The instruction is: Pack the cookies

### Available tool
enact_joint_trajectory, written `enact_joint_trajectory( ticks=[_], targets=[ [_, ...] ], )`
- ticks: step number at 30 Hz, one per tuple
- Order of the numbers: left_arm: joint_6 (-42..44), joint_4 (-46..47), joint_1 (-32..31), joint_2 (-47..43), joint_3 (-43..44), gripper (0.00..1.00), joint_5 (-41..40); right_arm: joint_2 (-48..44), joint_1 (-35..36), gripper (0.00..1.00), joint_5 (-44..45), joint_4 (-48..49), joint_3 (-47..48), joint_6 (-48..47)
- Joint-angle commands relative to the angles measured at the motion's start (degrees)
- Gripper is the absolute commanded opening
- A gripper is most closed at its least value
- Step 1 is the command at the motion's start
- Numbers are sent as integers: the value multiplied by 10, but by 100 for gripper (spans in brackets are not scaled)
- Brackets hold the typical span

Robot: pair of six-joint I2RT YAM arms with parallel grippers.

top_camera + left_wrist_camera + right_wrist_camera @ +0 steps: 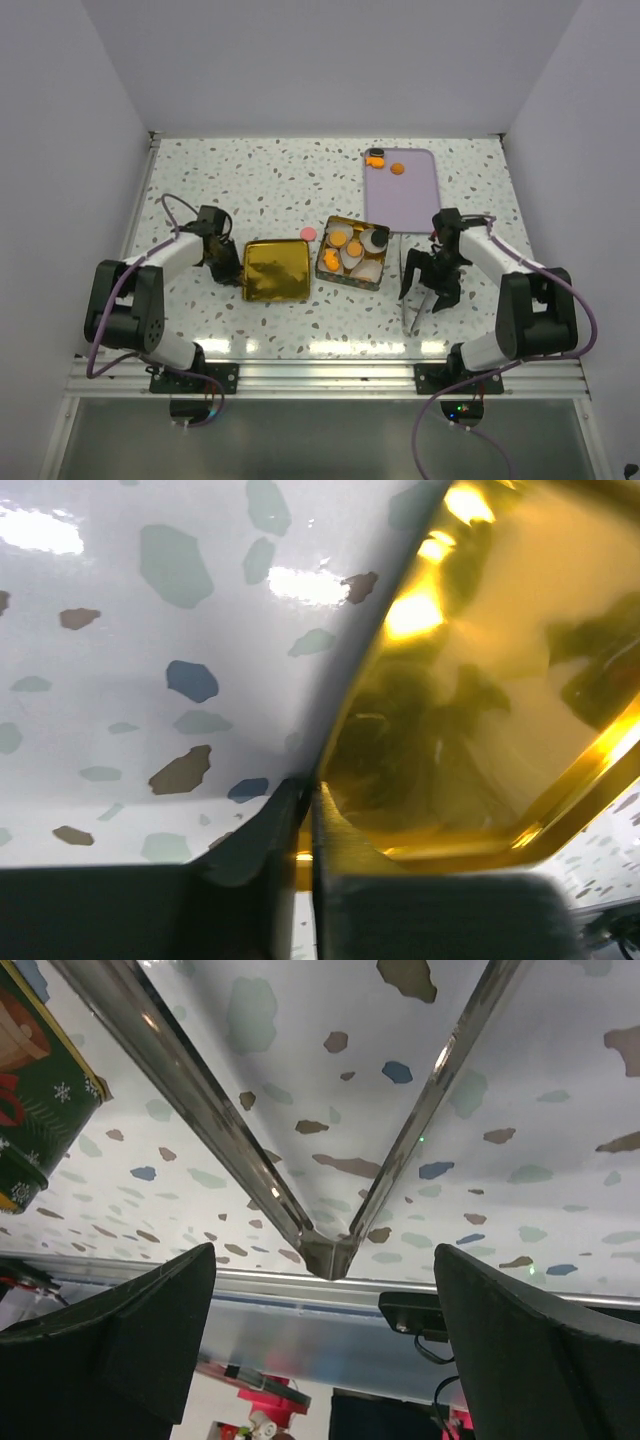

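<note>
Fingers of my left gripper are clenched almost together on the left rim of the gold lid. In the left wrist view only a thin strip of gold shows between them. The lid lies flat on the table, hollow side up, its edges roughly square to the table's edges.

Just past the lid's far right corner a pink cookie lies alone on the table, between the lid and the tin and touching neither. It is a round disc, so it has no long axis and no heading; its flat face is up.

The tin stands open beside the lid, turned a little off square. Inside are white paper cups with orange cookies among them, all lying flat or nearly so, and a dark cookie sits towards the far right corner.

Further back and to the right is a lilac tray, its long side running away from me. At its far end an orange cookie lies alone. To its left an orange fish-shaped cookie touches a black disc at the tray's far left corner.

Right of the tin, metal tongs lie on the table, with the joint towards the near edge and the two arms spreading away from me. My right gripper is above that joint end with its jaws released wide. In the right wrist view the joint shows between my fingertips and neither finger touches it. I grasp nothing there.
</note>
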Motion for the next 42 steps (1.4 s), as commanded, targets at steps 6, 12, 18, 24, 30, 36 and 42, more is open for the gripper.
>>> enact_joint_trajectory(
  ticks=[6, 12, 18, 24, 30, 36, 42],
  targets=[
    [12, 23, -2, -9, 52, 0, -6, -90, -3, 97, 6, -100, 123, 19],
    [-2, 8, -2, -90, 139, 0, -4, -133, -2, 99, -135, -134, 260, 68],
    [-3, 83, -2, -196, 184, 0, 17, -147, 19, 99, -346, -13, 307, 249],
    [4, 134, -2, -283, 187, 0, -5, -126, 80, 99, -415, 255, 290, 563],
    [33, 191, -3, -356, 158, 0, -41, -50, 154, 99, -410, 433, 349, 767],
    [50, 197, -4, -386, 148, 0, -53, 20, 190, 99, -356, 554, 406, 892],
    [56, 202, -4, -397, 151, 0, -56, 93, 232, 99, -327, 587, 478, 935]
  ],
)
